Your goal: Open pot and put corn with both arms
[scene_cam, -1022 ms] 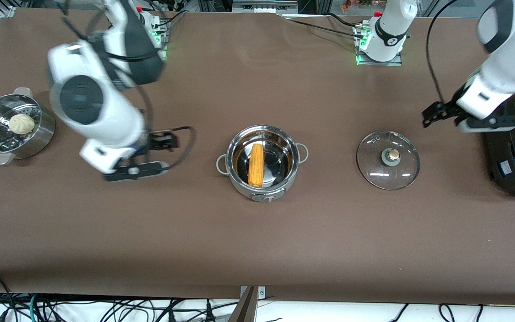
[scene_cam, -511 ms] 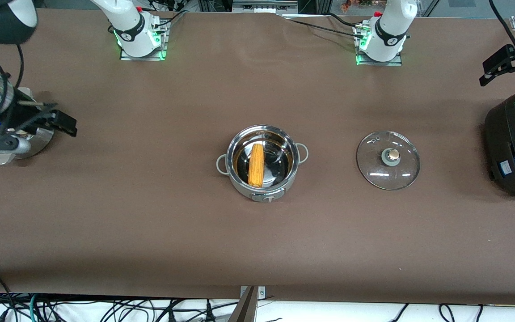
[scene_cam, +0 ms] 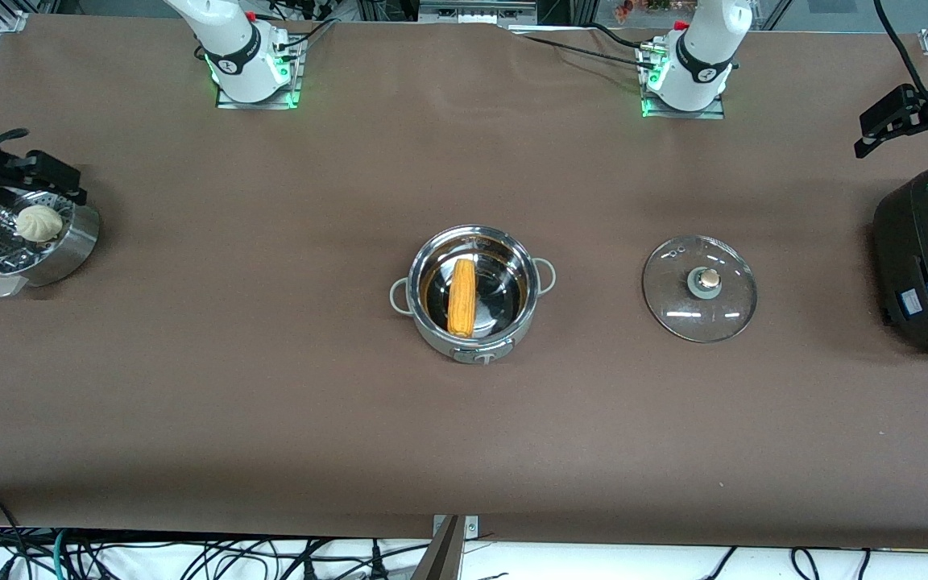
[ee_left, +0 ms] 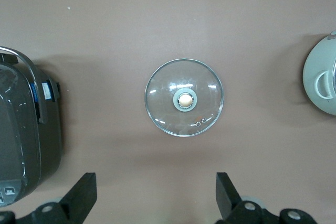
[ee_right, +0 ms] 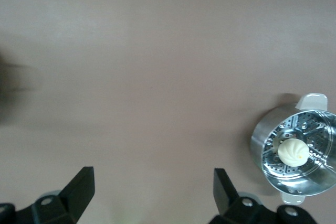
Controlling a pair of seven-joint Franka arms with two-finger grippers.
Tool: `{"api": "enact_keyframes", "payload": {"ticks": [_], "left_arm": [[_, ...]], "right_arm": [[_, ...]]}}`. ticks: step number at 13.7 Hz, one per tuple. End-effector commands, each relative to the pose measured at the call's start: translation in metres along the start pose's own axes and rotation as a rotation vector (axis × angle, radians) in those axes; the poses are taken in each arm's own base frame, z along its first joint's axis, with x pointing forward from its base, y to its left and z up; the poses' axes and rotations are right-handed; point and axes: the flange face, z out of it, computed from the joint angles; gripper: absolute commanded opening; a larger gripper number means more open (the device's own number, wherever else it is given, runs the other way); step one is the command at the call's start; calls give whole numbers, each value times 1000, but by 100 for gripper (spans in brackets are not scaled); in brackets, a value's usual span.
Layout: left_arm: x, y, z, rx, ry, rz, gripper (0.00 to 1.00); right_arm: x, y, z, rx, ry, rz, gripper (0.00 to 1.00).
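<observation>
Corn [scene_cam: 461, 297] lies in the open pot [scene_cam: 472, 293], lid [scene_cam: 699, 287] set beside it, so I just park the empty, spread left gripper [ee_left: 152, 195] over the cooker [scene_cam: 927, 256] and right gripper [ee_right: 149, 192] by the steamer [scene_cam: 22, 238].

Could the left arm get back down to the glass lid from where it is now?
Probably yes: the left gripper is open above the rice cooker, and the lid lies uncovered on the table beside the pot.

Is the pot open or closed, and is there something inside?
Open. The pot has no lid on; its glass lid lies flat on the table beside it, toward the left arm's end. The corn lies inside.
</observation>
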Motion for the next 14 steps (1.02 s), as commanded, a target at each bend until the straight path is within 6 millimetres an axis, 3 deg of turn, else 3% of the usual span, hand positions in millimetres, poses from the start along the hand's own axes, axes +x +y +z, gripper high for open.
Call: {"api": "enact_keyframes", "payload": {"ticks": [1, 4, 7, 14], "left_arm": [[7, -2, -1, 21, -19, 13, 100], [33, -4, -2, 30, -8, -7, 100], [33, -11, -2, 29, -11, -21, 100], [31, -10, 0, 25, -32, -22, 100]], "right_arm": [[-18, -3, -1, 15, 22, -11, 100], [-13, -5, 9, 15, -1, -18, 100], [6, -7, 10, 9, -9, -27, 100], [11, -6, 16, 11, -15, -33, 100]]}}
